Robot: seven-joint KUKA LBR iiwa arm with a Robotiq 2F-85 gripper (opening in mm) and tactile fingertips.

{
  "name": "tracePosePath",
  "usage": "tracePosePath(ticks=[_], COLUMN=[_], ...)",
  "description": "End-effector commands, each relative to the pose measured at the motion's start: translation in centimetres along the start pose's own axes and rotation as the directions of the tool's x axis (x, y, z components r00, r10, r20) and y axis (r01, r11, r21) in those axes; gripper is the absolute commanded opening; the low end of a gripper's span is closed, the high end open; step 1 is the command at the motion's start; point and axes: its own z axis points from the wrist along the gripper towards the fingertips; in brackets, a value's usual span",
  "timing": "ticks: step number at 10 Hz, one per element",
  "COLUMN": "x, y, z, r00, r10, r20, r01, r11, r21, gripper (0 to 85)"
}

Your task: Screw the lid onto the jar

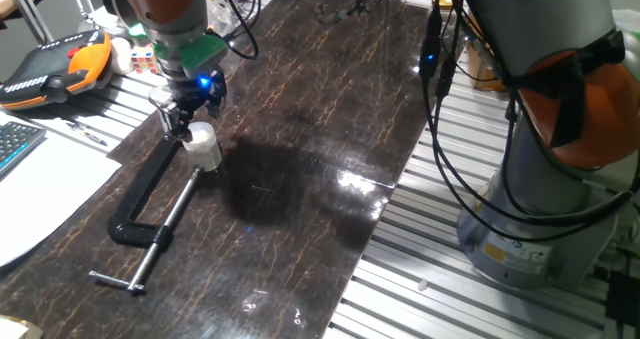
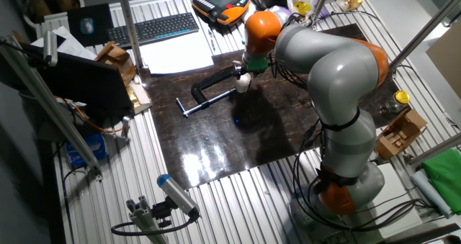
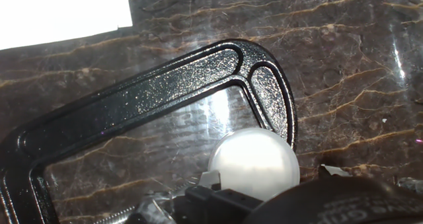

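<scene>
The jar point(image 1: 204, 145) sits left of centre in one fixed view, a short whitish cylinder on the dark marbled table point(image 1: 320, 129), just at the jaw end of the black C-clamp point(image 1: 140, 204); the clamp probably holds it so it cannot spin while being turned, though actual contact cannot be confirmed. In the hand view a round pale top point(image 3: 254, 163) fills the lower middle; whether this is the lid already seated on the jar cannot be told. The gripper point(image 1: 187, 114) hangs directly over the jar, fingers reaching down to its top, but they are open and pinch nothing. Further out, at the upper left, lie an orange pendant point(image 1: 55, 64) and a keyboard point(image 2: 155, 28), well apart from the work.
</scene>
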Motion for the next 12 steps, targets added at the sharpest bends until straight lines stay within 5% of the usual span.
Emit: tracePosePath(ticks=[1,12], x=[0.02,0.15], y=[-0.05,-0.99], z=[0.09,0.64], r00=[1.0,1.0], r10=[-0.001,-0.004], r20=[0.0,0.001], r01=[0.001,0.004], r11=[1.0,1.0], r21=[0.0,-0.013], gripper=[74.0,73.7])
